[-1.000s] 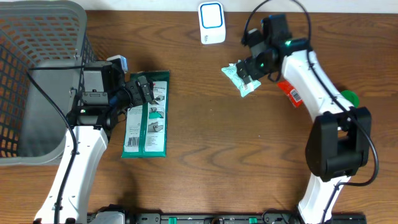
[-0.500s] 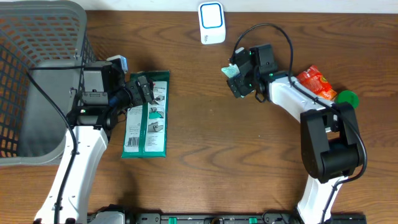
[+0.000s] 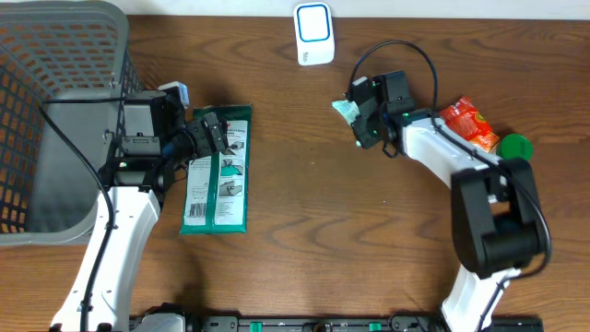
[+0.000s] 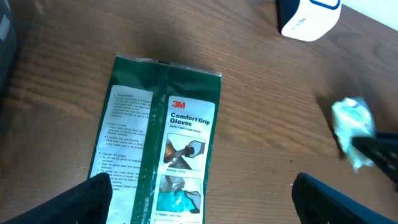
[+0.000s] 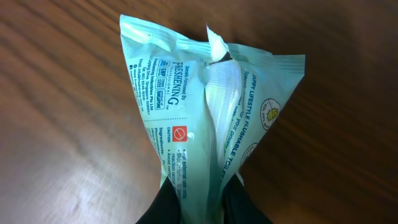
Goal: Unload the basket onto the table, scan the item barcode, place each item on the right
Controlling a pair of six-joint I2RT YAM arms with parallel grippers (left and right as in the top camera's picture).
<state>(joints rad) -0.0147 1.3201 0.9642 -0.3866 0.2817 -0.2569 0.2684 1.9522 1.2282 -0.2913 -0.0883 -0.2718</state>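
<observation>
Right claw [image 3: 362, 121] clenched on the wipes pack [image 5: 202, 106], pinching one end. The pack is near the scanner [image 3: 313, 33], between it and a red pouch [image 3: 466, 123]. Left claw [image 4: 200, 190] released, wide, over the gloves pack [image 4: 163, 146] lying flat on the worktop [image 3: 313, 240].

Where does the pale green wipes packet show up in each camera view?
Overhead: wipes packet sits upper centre-right.
Left wrist: at the right edge, mid-height.
Right wrist: fills the centre of the picture.
Shared landmark: white scanner, up and left of the packet in overhead and left wrist; not in the right wrist view.
</observation>
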